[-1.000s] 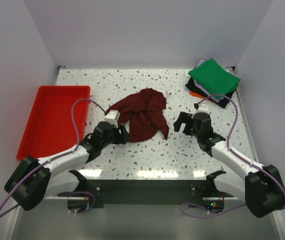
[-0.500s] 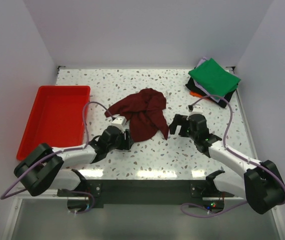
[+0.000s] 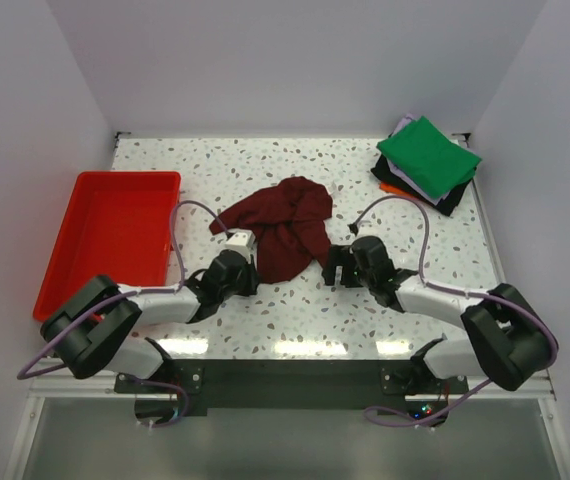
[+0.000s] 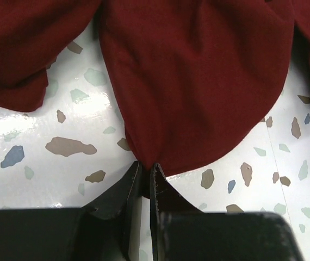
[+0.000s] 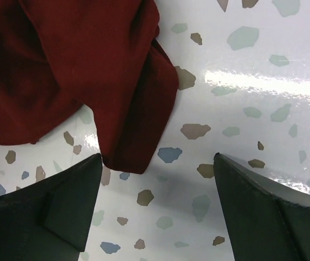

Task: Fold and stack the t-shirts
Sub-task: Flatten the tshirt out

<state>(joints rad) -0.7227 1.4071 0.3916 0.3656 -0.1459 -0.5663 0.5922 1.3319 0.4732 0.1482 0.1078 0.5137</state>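
Bench (image 3: 305,305): being draped by maroon t-shirt (image 3: 287,228).
Left hand (image 4: 146,169): being clamped onto hem, previously open.
Right hand (image 5: 157,159): being closed, nearer.

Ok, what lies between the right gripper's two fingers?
In the right wrist view, a corner of the maroon t-shirt lies between the fingers of the open right gripper, close to one; the rest of the gap is bare tabletop.

A dark maroon t-shirt (image 3: 287,226) lies crumpled mid-frame. At upper right sits a stack of folded shirts (image 3: 431,172), with a bright green shirt (image 3: 427,152) on top.
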